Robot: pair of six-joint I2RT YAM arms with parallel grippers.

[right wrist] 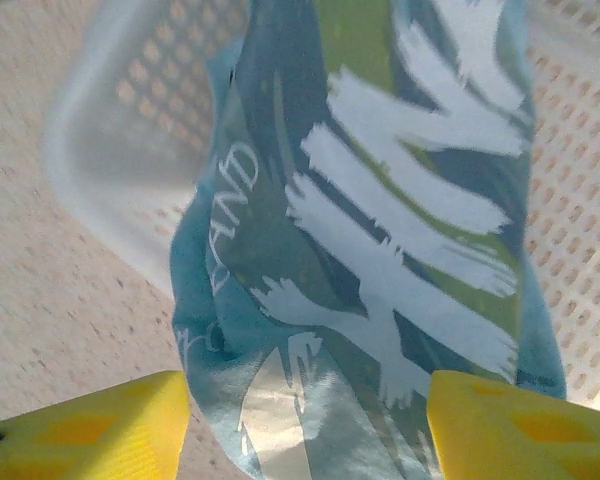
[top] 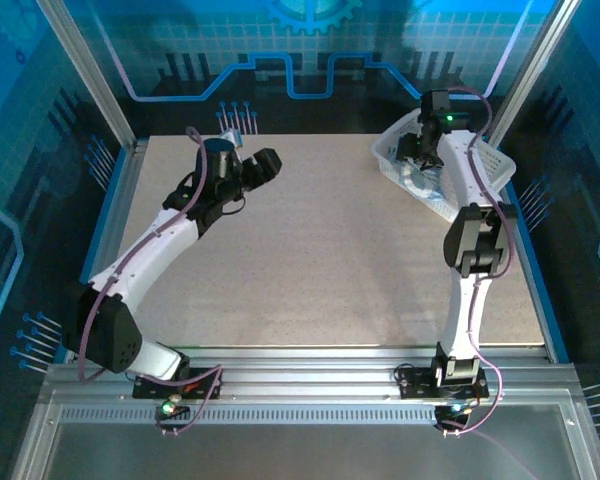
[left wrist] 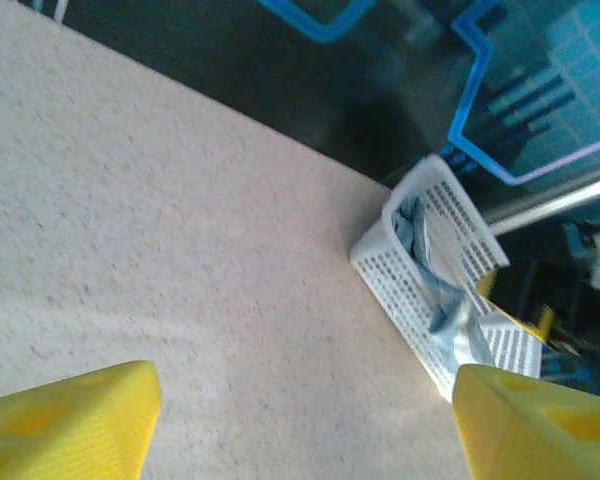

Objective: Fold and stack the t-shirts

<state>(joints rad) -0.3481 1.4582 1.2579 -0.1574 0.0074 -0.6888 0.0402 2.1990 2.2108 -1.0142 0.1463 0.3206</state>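
A pale grey-blue t-shirt [right wrist: 380,250] with a big white print lies bunched inside the white lattice basket [right wrist: 120,130]. My right gripper [right wrist: 305,430] hangs low over it, open, its yellow fingers [right wrist: 80,430] straddling a fold of the cloth. From above, the right gripper [top: 425,152] sits inside the basket [top: 485,160] at the back right, with a bit of t-shirt [top: 417,182] showing below it. My left gripper [top: 268,165] hovers over the bare table at the back left, open with nothing between its fingers [left wrist: 70,420]. It faces the basket [left wrist: 405,300] and the t-shirt [left wrist: 442,295].
The speckled beige table [top: 320,260] spreads between the two arms. A metal frame post [top: 90,80] and blue walls close off the back and sides. The basket stands tight against the right rear corner.
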